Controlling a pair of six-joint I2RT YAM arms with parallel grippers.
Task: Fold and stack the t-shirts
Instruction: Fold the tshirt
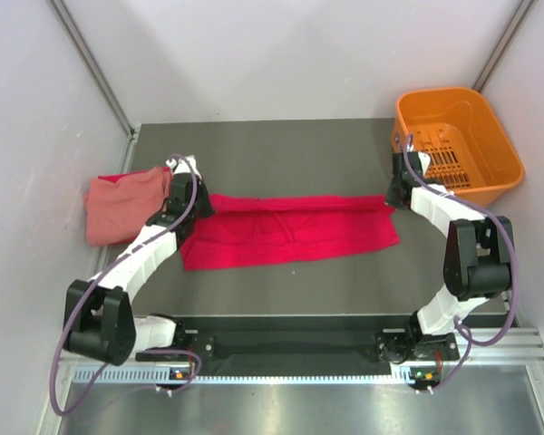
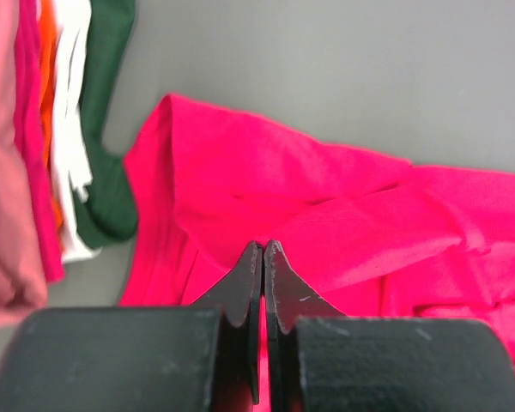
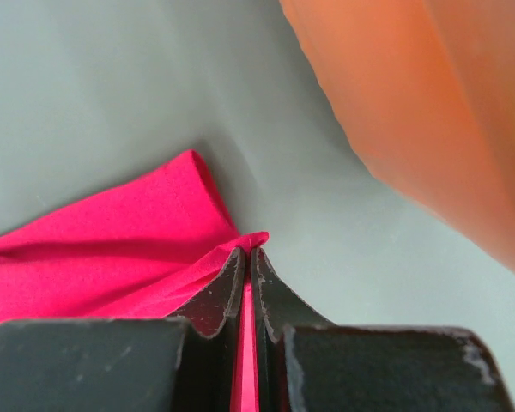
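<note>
The crimson red t-shirt (image 1: 290, 231) is found lying on the dark table (image 1: 299, 294), near its middle, folded into a long narrow band; its long axis is laid left to right, with one end pointing at the stack on the left and the other at the orange basket (image 1: 458, 145) on the far right; the far edge is drawn nearly straight between the two arms, while the near edge is slack and creased, and the right end sits slightly farther back than the left; the left gripper (image 2: 263, 247) is noted at the far left corner of the band, its fingers pressed together with red cloth pinched between them, as shown in the left wrist view; the right gripper (image 3: 247, 253) is noted at the far right corner, its fingers likewise closed on a thin fold of the same cloth, just beside the basket wall but apart from it; the salmon pink t-shirt (image 1: 118, 207) is recorded at the left edge of the table, on top of a folded stack, partly covered by the left arm in the top view; in the left wrist view the stack is seen edge on, with the pale t-shirt (image 2: 69, 94) and the dark green t-shirt (image 2: 107, 103) visible among its layers; the stack is near the left end of the red band but not touching it; the order of layers cannot be confirmed.
</note>
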